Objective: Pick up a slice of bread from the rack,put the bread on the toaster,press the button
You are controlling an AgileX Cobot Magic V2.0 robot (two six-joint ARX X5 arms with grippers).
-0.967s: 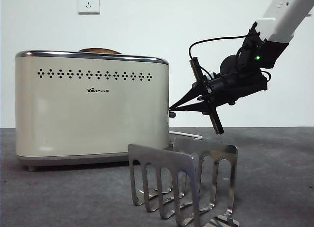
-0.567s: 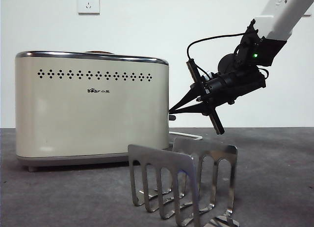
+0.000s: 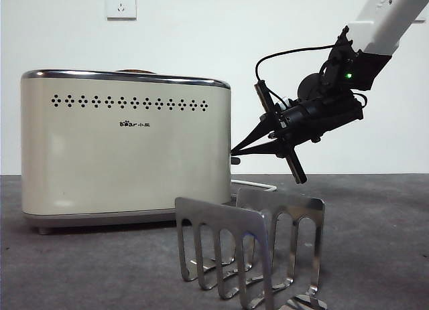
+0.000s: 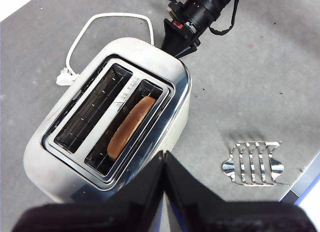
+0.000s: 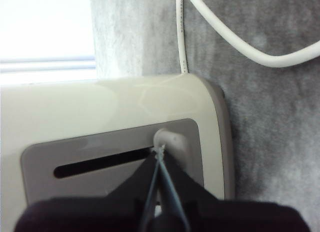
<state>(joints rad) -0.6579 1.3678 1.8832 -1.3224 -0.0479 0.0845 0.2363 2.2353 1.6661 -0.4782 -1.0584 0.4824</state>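
Note:
The cream toaster (image 3: 127, 149) stands at the left of the table. The slice of bread (image 4: 131, 127) sits low in one slot, its brown crust showing from above. My right gripper (image 3: 233, 149) is shut and empty, its tips (image 5: 159, 152) touching the button (image 5: 167, 139) on the toaster's narrow end. The same gripper (image 4: 176, 41) shows at that end in the left wrist view. My left gripper (image 4: 164, 159) is shut and empty, high above the toaster (image 4: 115, 117). The steel rack (image 3: 248, 250) stands empty in front of the toaster.
A white power cable (image 4: 100, 19) loops on the grey table behind the toaster and runs past its end (image 5: 225, 36). A wall socket (image 3: 120, 2) is on the white wall. The rack (image 4: 255, 162) stands near the table's edge.
The bread's rounded top, which stood above the toaster's rim a second ago, has sunk into the slot. The right gripper dipped slightly at the button, then held still.

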